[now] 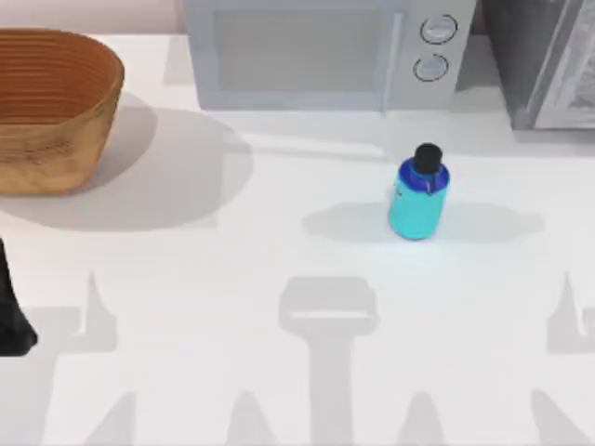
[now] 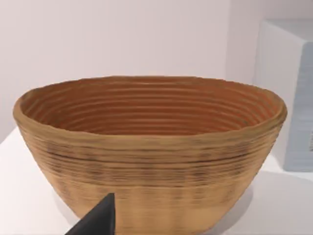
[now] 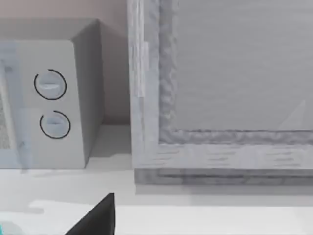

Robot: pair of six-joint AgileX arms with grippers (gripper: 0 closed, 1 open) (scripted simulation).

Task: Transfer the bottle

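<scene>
Cyan bottle [image 1: 417, 201] stands upright on white table [image 1: 232, 279], just before microwave [image 1: 316, 51], well apart from wicker basket [image 1: 51, 107]; left gripper [image 1: 11, 311] at table's left edge, can't tell if apart or together.

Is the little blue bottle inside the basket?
No, the bottle stands on the white table in front of the microwave, far from the basket.

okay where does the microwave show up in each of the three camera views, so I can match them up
Top view: the microwave stands at the table's back edge, centre, behind the bottle, dials at its right end.
Left wrist view: its pale side is beside the wicker basket.
Right wrist view: its dial end is next to a grey cabinet.
Shared landmark: the two round dials.
</scene>
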